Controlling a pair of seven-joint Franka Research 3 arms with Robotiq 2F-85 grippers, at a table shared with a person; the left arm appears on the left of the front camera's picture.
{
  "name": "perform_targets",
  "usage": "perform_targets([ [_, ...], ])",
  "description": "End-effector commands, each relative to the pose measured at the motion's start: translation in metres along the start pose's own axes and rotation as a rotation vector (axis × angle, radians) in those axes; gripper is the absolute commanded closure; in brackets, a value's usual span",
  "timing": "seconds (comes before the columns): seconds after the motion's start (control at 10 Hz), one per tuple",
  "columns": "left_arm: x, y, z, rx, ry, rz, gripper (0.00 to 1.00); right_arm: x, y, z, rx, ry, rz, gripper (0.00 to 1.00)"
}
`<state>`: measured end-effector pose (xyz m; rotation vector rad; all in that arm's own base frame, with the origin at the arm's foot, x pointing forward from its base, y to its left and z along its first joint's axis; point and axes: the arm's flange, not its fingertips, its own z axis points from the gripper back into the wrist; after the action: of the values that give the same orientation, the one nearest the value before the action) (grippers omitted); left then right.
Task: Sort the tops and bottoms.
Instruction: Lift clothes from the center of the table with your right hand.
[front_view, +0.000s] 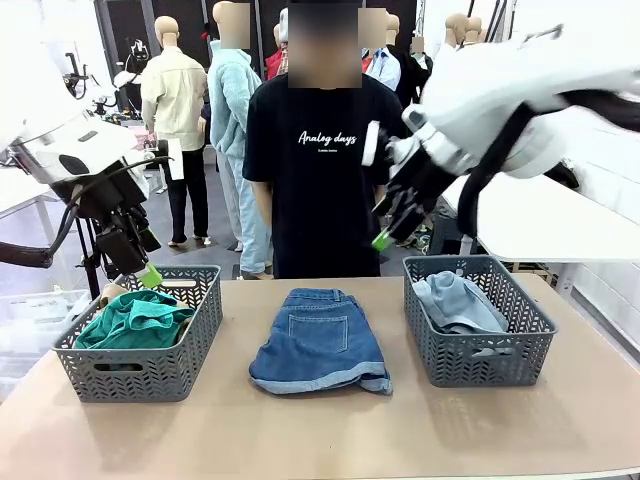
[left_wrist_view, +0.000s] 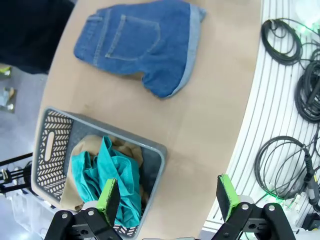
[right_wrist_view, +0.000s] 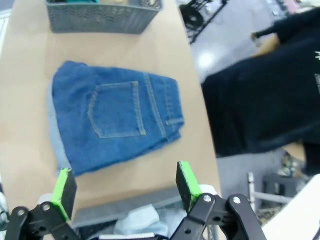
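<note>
Dark blue denim shorts (front_view: 320, 342) (left_wrist_view: 142, 45) (right_wrist_view: 112, 120) lie flat at the table's middle, back pockets up. A teal top (front_view: 135, 320) (left_wrist_view: 107, 175) is bunched in the left basket (front_view: 150, 375) (left_wrist_view: 50, 145) over a tan garment (left_wrist_view: 127, 152). A pale grey-blue denim piece (front_view: 458, 303) (right_wrist_view: 140, 220) lies in the right basket (front_view: 480, 365) (right_wrist_view: 125, 207). My left gripper (front_view: 143, 268) (left_wrist_view: 167, 196) hangs open above the left basket's far rim, holding nothing. High above the right basket's far left corner, my right gripper (front_view: 383, 238) (right_wrist_view: 124, 184) is open too, with nothing in it.
A person in a black printed T-shirt (front_view: 320, 170) stands at the table's far edge, behind the shorts. Black cables (left_wrist_view: 295, 90) lie on a white slatted surface beside the table. Bare tabletop (front_view: 320, 430) runs along the near edge.
</note>
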<state>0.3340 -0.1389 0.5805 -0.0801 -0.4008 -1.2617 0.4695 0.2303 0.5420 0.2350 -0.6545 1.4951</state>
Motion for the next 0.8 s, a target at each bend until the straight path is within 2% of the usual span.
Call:
perform_targets([
  [0.0, -0.003, 0.001, 0.002, -0.006, 0.004, -0.005, 0.0, 0.006, -0.029, -0.043, 0.106, 0.005, 0.027, 0.0],
  [0.2, -0.003, 0.001, 0.002, -0.006, 0.004, -0.005, 0.0, 0.008, -0.036, -0.081, 0.171, -0.003, 0.037, 0.0],
  [0.3, -0.003, 0.001, 0.002, -0.006, 0.004, -0.005, 0.0, 0.003, -0.036, -0.101, 0.239, 0.027, 0.034, 0.0],
  [0.4, -0.003, 0.001, 0.002, -0.006, 0.004, -0.005, 0.0, 0.007, -0.022, -0.083, 0.137, 0.025, 0.015, 0.0],
  [0.6, -0.003, 0.001, 0.002, -0.006, 0.004, -0.005, 0.0, 0.007, -0.022, -0.083, 0.137, 0.025, 0.015, 0.0],
  [0.7, -0.003, 0.001, 0.002, -0.006, 0.004, -0.005, 0.0, 0.008, -0.029, -0.097, 0.175, 0.024, 0.013, 0.0],
])
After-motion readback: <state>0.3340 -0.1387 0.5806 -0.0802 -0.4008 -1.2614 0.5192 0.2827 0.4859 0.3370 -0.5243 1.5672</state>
